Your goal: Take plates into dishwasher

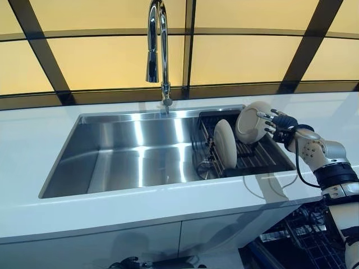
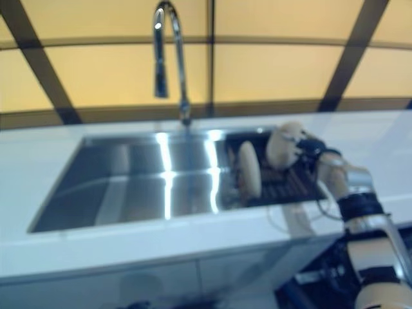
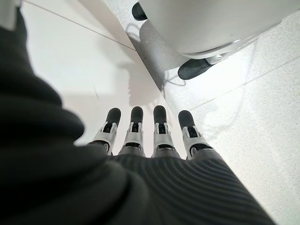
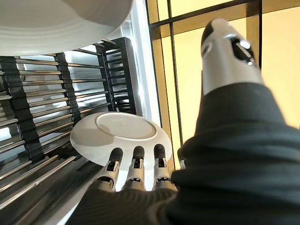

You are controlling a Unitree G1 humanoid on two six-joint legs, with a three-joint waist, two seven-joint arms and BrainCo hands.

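Right hand (image 1: 279, 124): fingers straight against plate (image 1: 252, 122), thumb apart.
Left hand (image 3: 150, 136): fingers straight, idle.
Tip: curl firmly, lift clear of rack (image 1: 263, 159).

The right hand (image 1: 279, 124) has silver fingers (image 4: 135, 165) with dark rounded tips and a dark ribbed cover over its back and wrist, joined to a silver-grey arm (image 1: 320, 151) with a black band, and the left hand (image 3: 154, 140) looks alike.
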